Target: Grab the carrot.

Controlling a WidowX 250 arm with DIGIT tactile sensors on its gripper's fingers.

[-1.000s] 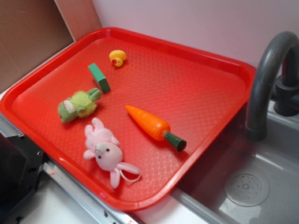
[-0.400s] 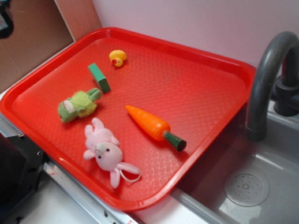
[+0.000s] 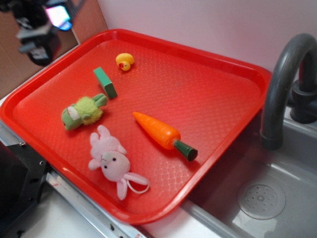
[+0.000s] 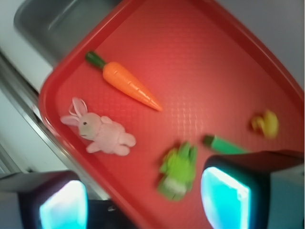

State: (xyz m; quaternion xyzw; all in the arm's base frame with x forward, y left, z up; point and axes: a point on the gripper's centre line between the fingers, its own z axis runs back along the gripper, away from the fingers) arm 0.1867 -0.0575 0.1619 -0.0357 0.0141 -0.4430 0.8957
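Moved since earlier: only the gripper (image 3: 42, 27), which has come further into the exterior view at the top-left corner, where a moment ago just a sliver of it showed; every toy on the tray lies where it did.
Pincer: released, with nothing between the two fingers (image 4: 224, 191), whose pale blue pads frame the bottom of the wrist view with a wide gap.
Carrot: the carrot (image 3: 157, 131) lies flat near the middle of the red tray (image 3: 218, 64), pointed tip toward the green plush toy (image 3: 83, 111), dark green stem cap toward the tray edge nearest the sink (image 3: 277, 193).
Neighbours: the pink plush bunny (image 3: 115, 162) lies just beside it on the near side, not touching; the green block (image 3: 105, 82) and the yellow rubber duck (image 3: 125, 61) sit well apart toward the far corner.
Step in hand: approach, by my reading; the gripper hangs high above the tray's left corner, well apart from the carrot.
Next move calls for: travel across the tray to above the thick orange body, a turn of the wrist so the fingers straddle the carrot across its width, then descent and closing, keeping off the bunny's ears.
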